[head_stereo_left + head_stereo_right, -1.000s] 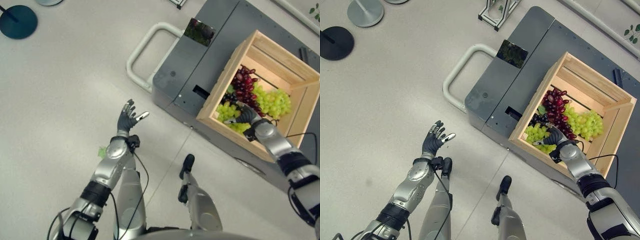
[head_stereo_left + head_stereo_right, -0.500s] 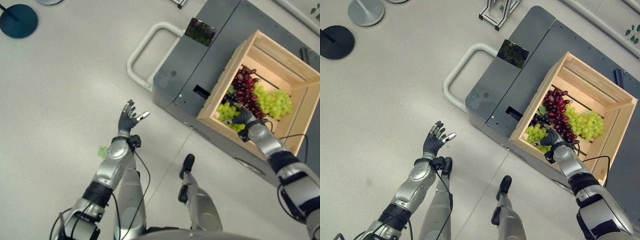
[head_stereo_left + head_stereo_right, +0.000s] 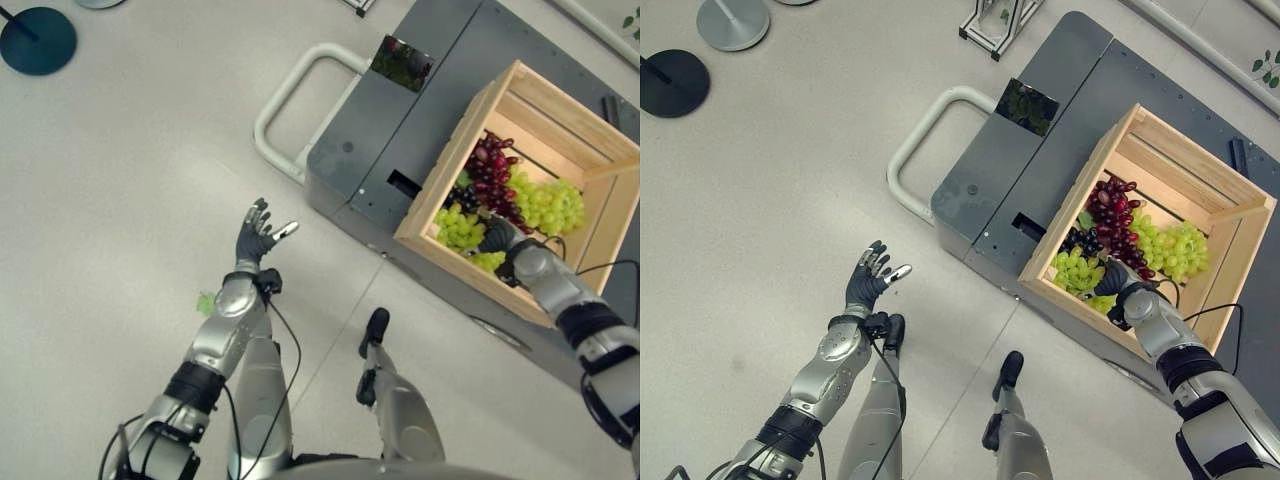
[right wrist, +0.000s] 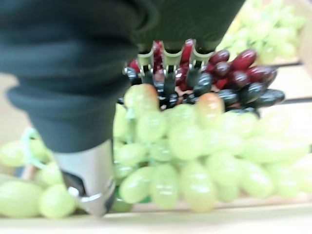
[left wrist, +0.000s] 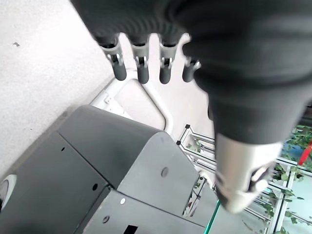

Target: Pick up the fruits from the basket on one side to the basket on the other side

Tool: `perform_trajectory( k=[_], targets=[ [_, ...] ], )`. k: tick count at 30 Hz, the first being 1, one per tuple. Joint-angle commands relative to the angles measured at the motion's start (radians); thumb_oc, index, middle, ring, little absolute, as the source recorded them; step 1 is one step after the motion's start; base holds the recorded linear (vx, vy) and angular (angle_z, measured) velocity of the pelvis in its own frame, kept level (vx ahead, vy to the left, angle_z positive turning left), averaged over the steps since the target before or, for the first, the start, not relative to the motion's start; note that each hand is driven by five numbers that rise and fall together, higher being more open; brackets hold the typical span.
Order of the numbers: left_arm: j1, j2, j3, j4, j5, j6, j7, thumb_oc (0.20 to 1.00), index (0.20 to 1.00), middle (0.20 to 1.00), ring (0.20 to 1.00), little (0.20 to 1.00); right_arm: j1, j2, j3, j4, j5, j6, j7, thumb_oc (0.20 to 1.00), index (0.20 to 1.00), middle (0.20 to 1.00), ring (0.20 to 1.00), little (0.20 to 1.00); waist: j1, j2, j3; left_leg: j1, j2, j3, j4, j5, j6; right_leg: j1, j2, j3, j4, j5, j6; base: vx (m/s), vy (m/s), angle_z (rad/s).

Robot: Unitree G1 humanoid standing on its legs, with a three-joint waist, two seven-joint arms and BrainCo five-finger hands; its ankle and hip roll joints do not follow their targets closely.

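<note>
Right robot hand [image 3: 1114, 282] reaching into green grapes [image 4: 185, 146], grip unclear; soft, bruisable, best lifted by the stem; left robot hand [image 3: 258, 236] spread, empty.

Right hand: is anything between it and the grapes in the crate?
Nothing visible. The right hand is already down inside the wooden crate, right over the green grapes. The left hand hangs open above the floor.
</note>
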Motion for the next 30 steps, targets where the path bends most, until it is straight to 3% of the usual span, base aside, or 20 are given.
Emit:
perform_trajectory(
  k=[1, 4, 17, 30],
  targets=[
    [-0.045, 0.006, 0.023, -0.043, 0.018, -0.028, -0.005, 1.0, 1.0, 1.0, 1.0, 1.0, -0.07, -0.067, 0.091, 0.031, -0.103, 0.02, 0.046, 1.0, 1.0, 1.0, 1.0, 1.0, 0.002, -0.045, -0.018, -0.052, -0.009, -0.001, 0.069, -0.081, -0.001, -0.045, -0.072, 0.039, 0.196, -0.216, 0.048, 0.0, 0.0, 0.0],
    [-0.061, 0.002, 0.016, -0.04, 0.014, -0.031, -0.001, 1.0, 1.0, 1.0, 1.0, 1.0, -0.104, -0.056, 0.129, 0.033, -0.154, 0.027, 0.053, 1.0, 1.0, 1.0, 1.0, 1.0, 0.005, -0.044, -0.018, -0.054, -0.011, -0.003, 0.07, -0.083, 0.0, -0.047, -0.071, 0.04, 0.195, -0.214, 0.047, 0.0, 0.0, 0.0],
    [-0.091, -0.036, 0.019, -0.043, 0.007, -0.034, 0.031, 1.0, 1.0, 1.0, 1.0, 1.0, -0.13, 0.191, 0.1, 0.17, -0.122, 0.033, -0.041, 1.0, 1.0, 1.0, 1.0, 1.0, 0.024, -0.027, -0.018, -0.06, -0.018, -0.011, 0.074, -0.084, 0.007, -0.053, -0.07, 0.046, 0.197, -0.213, 0.044, 0.0, 0.003, 0.0],
    [-0.105, -0.058, -0.023, -0.073, 0.0, -0.046, 0.045, 1.0, 1.0, 1.0, 1.0, 1.0, -0.23, 0.305, 0.117, 0.41, -0.105, 0.043, -0.106, 1.0, 1.0, 1.0, 1.0, 1.0, 0.038, -0.001, -0.018, -0.066, -0.026, -0.01, 0.077, -0.086, 0.011, -0.06, -0.071, 0.055, 0.198, -0.209, 0.042, 0.0, 0.0, 0.0]
  ],
)
